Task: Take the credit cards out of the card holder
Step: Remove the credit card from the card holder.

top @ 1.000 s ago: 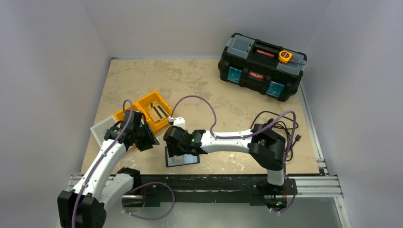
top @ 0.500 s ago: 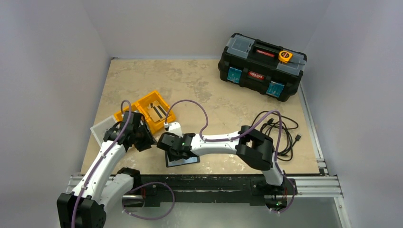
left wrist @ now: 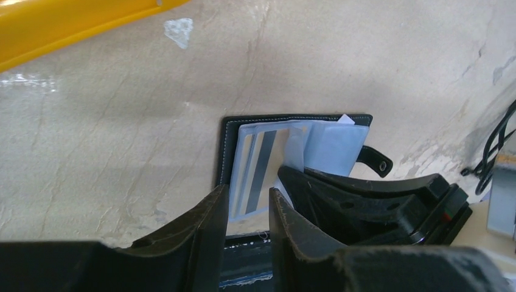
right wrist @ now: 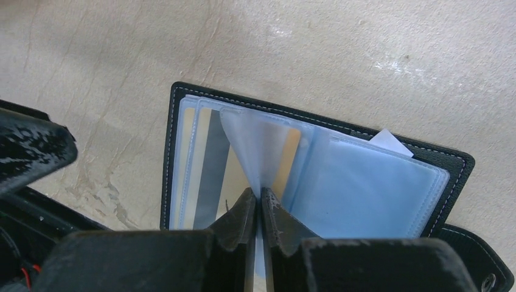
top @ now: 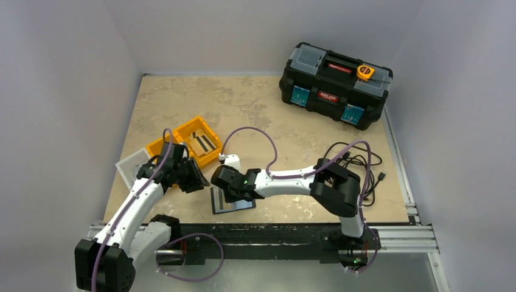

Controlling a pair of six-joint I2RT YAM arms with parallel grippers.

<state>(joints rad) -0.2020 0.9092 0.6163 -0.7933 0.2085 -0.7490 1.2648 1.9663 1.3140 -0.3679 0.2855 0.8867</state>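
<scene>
The black card holder [top: 234, 204] lies open on the table near the front edge. In the right wrist view its rim [right wrist: 172, 152] frames clear blue-tinted sleeves. A beige credit card [right wrist: 213, 170] with a grey stripe sits in the left sleeves. My right gripper [right wrist: 256, 193] is shut on one clear sleeve and lifts it upright. My left gripper [left wrist: 248, 191] is open and empty, just left of the holder [left wrist: 226, 152] and beside its far left corner. The striped card [left wrist: 258, 161] shows between its fingers. In the top view the left gripper [top: 191, 178] and the right gripper [top: 230, 187] are close together.
Two orange bins [top: 195, 141] stand just behind the left gripper, one edge in the left wrist view [left wrist: 61, 24]. A pale flat tray [top: 129, 164] lies at the left. A black toolbox [top: 334, 85] sits far right. Black cables [top: 365, 170] lie on the right.
My left gripper has shifted right, closer to the card holder. My right gripper swung slightly left and then back, staying on the holder.
</scene>
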